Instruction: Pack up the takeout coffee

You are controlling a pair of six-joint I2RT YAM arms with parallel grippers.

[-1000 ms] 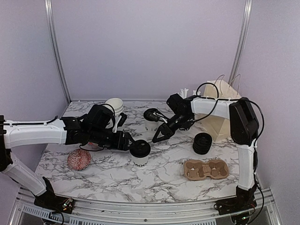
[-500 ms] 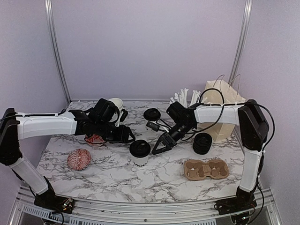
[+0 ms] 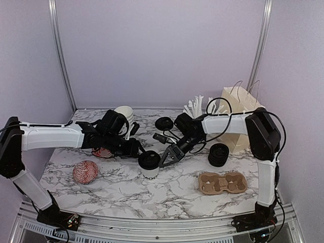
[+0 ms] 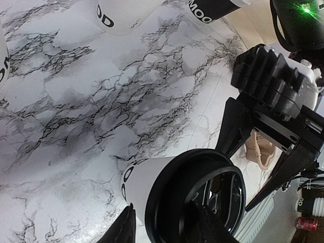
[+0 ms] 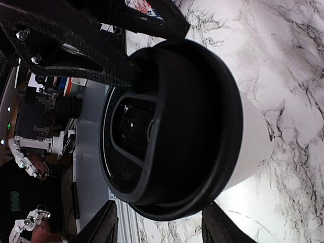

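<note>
Black-lidded coffee cup [image 3: 150, 163] stands between left end effector [image 3: 137, 150] and right end effector [image 3: 166, 160], both partly open.

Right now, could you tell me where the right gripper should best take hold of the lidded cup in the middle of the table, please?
Take the lidded cup by its white wall just under the black lid, coming level from its right. It stands upright and narrows downward, so the overhanging lid rim should likely stop slipping; the left gripper crowds its left side.
</note>
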